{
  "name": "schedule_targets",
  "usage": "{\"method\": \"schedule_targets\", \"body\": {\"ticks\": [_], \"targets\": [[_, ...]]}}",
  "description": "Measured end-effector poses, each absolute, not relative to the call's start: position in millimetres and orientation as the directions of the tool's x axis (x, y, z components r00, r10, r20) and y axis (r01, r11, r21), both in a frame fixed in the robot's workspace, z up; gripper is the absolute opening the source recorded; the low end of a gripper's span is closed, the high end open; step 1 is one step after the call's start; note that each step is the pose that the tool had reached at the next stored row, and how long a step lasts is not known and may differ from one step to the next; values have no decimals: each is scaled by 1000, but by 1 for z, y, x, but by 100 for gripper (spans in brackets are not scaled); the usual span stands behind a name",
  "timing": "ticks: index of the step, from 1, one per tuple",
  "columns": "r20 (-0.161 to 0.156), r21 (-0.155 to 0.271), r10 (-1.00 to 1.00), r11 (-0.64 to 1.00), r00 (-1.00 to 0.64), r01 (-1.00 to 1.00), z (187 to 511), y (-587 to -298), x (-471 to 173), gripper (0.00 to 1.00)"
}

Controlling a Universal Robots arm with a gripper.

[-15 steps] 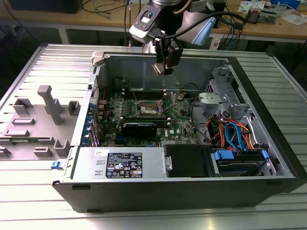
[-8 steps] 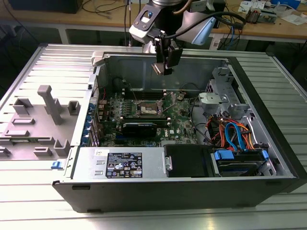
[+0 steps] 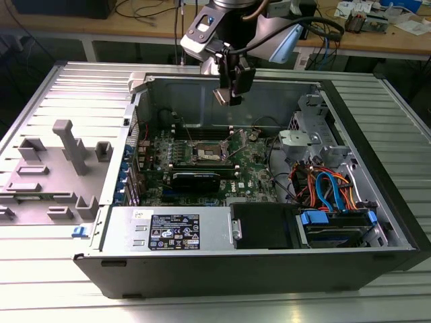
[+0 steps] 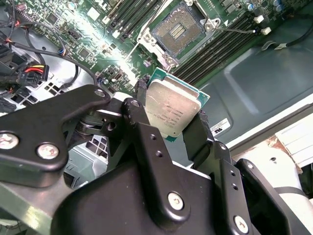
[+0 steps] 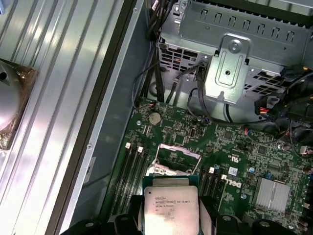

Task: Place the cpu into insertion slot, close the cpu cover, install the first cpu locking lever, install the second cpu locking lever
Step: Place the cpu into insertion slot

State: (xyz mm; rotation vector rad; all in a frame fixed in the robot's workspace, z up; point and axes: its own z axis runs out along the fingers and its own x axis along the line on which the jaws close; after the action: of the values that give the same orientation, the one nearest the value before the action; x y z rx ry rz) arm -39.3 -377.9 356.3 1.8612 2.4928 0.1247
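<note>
My gripper (image 3: 230, 93) hangs above the open computer case, shut on the cpu (image 3: 221, 96), a small square chip with a silvery top. In both wrist views the cpu (image 4: 171, 110) (image 5: 170, 205) sits clamped by its edges between two black fingers (image 4: 198, 132). The insertion slot (image 4: 178, 30) (image 3: 205, 156) lies uncovered on the green motherboard (image 3: 252, 171) well below the chip, dark inside a silver rim. In the first wrist view the thin silver cpu cover (image 5: 178, 152) stands tilted up just beyond the chip.
Long black memory slots (image 4: 215, 51) flank the socket. A round coin battery (image 5: 155, 117) lies near it. A power supply (image 3: 172, 232) fills the case front. A drive cage with orange and blue cables (image 3: 330, 188) stands at the exterior view's right. A grey fixture (image 3: 60, 168) lies outside the case.
</note>
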Motion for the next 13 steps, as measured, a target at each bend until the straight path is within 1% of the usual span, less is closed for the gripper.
{"method": "schedule_targets", "body": {"ticks": [13], "targets": [[25, 81, 982, 183, -186, 980, 355, -378, -39, 55]]}}
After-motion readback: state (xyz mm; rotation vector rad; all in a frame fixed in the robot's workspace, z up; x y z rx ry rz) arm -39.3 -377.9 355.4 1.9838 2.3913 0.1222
